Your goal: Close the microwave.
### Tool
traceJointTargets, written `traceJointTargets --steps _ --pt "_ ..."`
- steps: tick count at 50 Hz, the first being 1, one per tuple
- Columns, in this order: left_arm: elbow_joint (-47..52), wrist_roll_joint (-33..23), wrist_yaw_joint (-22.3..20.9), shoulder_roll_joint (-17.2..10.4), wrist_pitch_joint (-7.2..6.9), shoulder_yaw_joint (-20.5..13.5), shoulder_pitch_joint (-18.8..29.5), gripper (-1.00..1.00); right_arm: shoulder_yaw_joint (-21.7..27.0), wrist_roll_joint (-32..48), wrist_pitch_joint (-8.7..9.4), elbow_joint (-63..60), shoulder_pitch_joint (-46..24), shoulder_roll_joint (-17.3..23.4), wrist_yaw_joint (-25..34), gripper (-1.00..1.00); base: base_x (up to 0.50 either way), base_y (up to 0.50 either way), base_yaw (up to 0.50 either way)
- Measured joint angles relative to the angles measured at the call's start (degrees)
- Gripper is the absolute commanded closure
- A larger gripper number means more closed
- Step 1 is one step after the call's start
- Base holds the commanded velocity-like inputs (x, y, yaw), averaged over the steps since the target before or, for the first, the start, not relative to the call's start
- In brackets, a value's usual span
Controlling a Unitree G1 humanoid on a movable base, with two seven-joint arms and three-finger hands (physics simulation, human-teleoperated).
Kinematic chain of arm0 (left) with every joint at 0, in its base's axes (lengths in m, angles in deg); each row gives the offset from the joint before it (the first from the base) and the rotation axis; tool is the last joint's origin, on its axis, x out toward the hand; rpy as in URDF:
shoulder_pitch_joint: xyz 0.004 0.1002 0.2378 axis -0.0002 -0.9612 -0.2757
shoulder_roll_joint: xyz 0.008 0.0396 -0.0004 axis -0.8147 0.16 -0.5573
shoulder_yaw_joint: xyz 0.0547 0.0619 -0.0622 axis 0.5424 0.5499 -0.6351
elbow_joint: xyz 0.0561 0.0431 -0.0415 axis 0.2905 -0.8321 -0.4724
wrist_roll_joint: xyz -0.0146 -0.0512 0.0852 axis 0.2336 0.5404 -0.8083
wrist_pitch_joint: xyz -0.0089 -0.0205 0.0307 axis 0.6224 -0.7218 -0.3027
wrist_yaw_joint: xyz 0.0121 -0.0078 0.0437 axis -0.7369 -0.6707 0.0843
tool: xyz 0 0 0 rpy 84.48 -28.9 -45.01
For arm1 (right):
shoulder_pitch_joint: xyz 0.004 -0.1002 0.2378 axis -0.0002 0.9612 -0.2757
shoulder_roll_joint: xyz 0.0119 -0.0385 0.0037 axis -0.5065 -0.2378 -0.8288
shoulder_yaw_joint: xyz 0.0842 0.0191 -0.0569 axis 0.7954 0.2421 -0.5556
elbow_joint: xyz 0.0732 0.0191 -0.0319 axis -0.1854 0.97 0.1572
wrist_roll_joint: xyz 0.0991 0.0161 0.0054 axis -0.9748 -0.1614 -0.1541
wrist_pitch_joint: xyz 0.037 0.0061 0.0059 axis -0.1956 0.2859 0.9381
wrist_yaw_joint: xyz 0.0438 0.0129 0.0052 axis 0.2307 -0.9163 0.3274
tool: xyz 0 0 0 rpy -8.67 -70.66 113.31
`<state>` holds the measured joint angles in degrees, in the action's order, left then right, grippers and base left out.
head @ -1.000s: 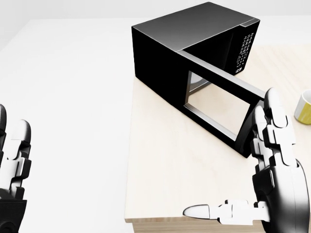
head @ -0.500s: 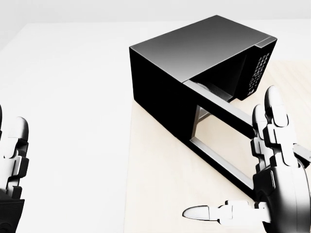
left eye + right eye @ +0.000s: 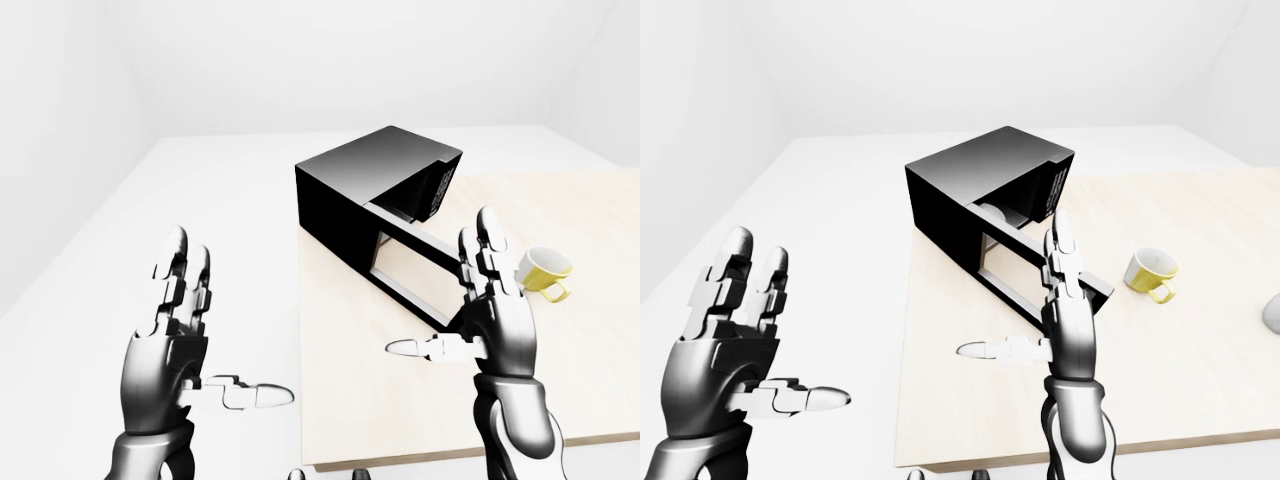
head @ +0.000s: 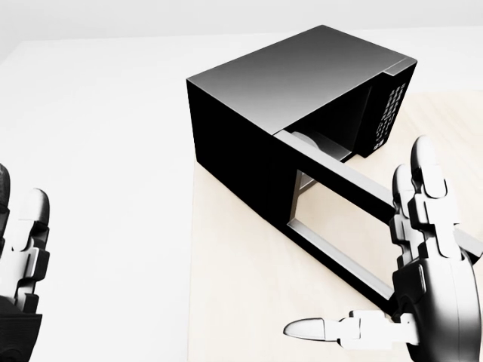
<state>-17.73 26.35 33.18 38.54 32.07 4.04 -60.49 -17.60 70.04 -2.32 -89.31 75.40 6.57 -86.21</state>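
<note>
A black microwave (image 4: 294, 75) stands on the left part of a light wooden table (image 3: 400, 420). Its windowed door (image 4: 332, 253) hangs wide open, swung out toward the bottom right of the head view. My right hand (image 4: 366, 253) is raised and open, palm facing the door's free end, fingers (image 4: 424, 181) upright and thumb pointing left. I cannot tell if it touches the door. At the left, off the table, my left hand (image 3: 225, 330) is open too and holds nothing.
A yellow mug (image 3: 543, 270) stands on the table to the right of the door's free end. A small grey thing (image 3: 1272, 312) shows at the right edge of the right-eye view. White floor lies left of the table.
The whole picture has shifted: the microwave now sits lower and larger in the head view, so the camera moved closer. Both hands keep their places in the frame, still open.
</note>
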Motion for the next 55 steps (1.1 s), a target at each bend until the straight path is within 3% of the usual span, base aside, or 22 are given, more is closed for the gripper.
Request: traceJointTargets --steps 28,55 --pt "-1.0 0.3 0.2 -0.3 0.0 0.4 -0.1 -1.0 -5.4 2.0 -0.07 7.7 0.1 1.0 -2.4 -1.0 0.0 0.0 0.0" --pt "-1.6 -0.3 0.2 -0.6 0.0 0.9 -0.2 -1.0 -5.0 2.2 -5.83 30.6 -7.3 -0.2 -4.3 -1.0 0.0 0.0 0.0"
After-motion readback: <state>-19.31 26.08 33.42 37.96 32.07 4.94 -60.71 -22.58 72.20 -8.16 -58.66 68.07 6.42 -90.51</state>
